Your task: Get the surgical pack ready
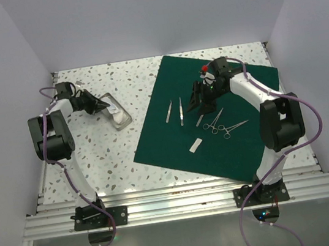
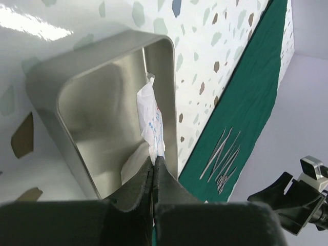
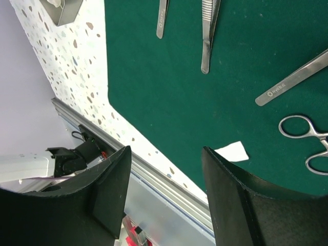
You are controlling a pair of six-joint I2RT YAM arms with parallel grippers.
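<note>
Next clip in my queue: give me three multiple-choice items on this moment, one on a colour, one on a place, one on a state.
1. What colour is the surgical pack?
A) dark green
B) blue
C) white

2. Where does the metal tray stand?
A) on the surgical pack
B) on the bare table, left of the surgical pack
C) stacked on a second tray

3. How is the left end effector?
A) wide open
B) shut on nothing
C) shut on the white packet in the metal tray

Answers:
1 A, the flat spread sheet is dark green.
2 B, speckled tabletop surrounds the tray.
3 C, it pinches the packet's lower end.
</note>
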